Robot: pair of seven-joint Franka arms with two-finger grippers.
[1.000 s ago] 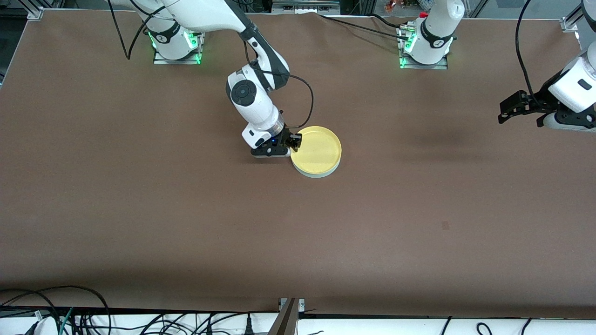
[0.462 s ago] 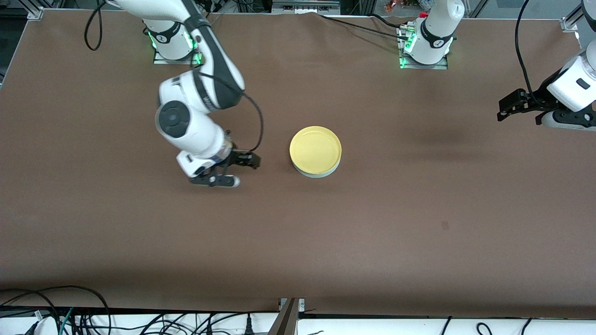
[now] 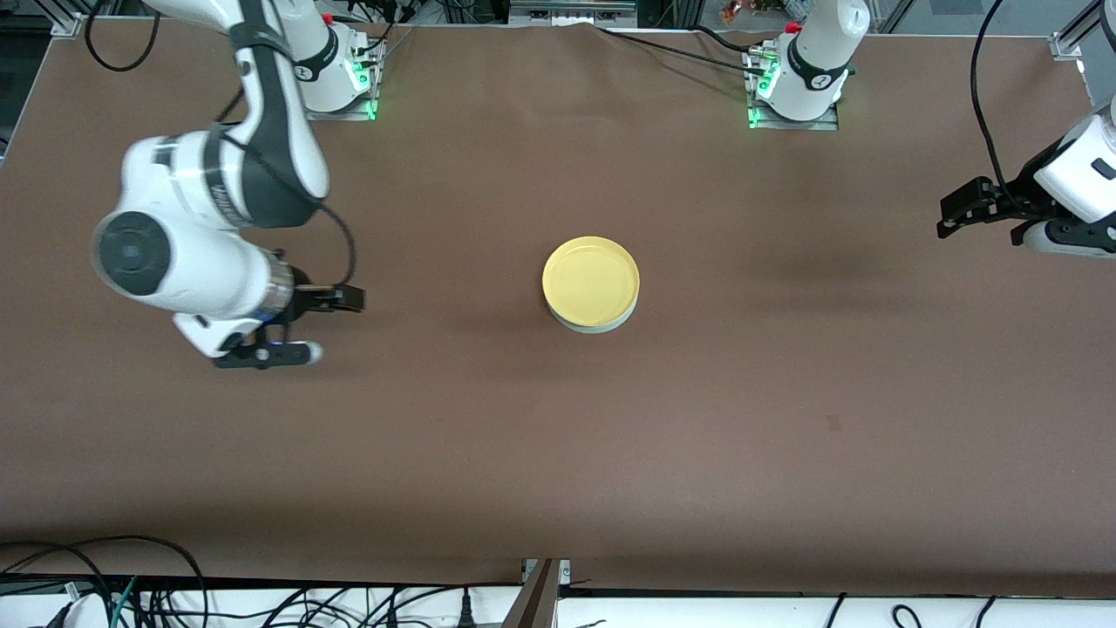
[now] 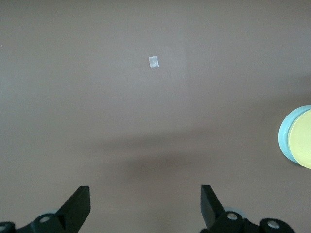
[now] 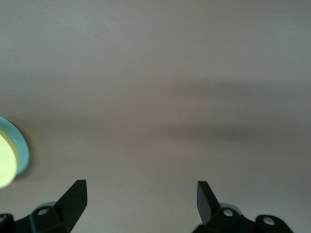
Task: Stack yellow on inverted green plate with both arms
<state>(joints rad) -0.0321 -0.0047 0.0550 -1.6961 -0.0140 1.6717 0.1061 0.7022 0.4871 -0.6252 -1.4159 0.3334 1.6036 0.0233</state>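
Observation:
The yellow plate [image 3: 591, 281] lies upright on top of the green plate [image 3: 595, 327] at the middle of the table; only a pale sliver of the green plate's rim shows beneath it. My right gripper [image 3: 344, 299] is open and empty, up over bare table toward the right arm's end, well apart from the stack. My left gripper [image 3: 949, 218] is open and empty, over the left arm's end of the table. The left wrist view shows its gripper [image 4: 145, 194], the yellow plate [image 4: 303, 145] and the green rim [image 4: 285, 138]. The right wrist view shows its gripper [image 5: 141, 188], the yellow plate [image 5: 5, 165] and the green rim [image 5: 21, 145].
The brown table [image 3: 558, 453] carries a small square mark [image 3: 833, 423], nearer to the front camera than the stack; it also shows in the left wrist view [image 4: 154, 62]. Cables [image 3: 105, 576] hang along the edge nearest the front camera. The arm bases [image 3: 793, 96] stand at the table's back edge.
My right gripper has let go of the yellow plate's rim and swung away toward the right arm's end of the table. The stack has stayed put. The left arm barely moved.

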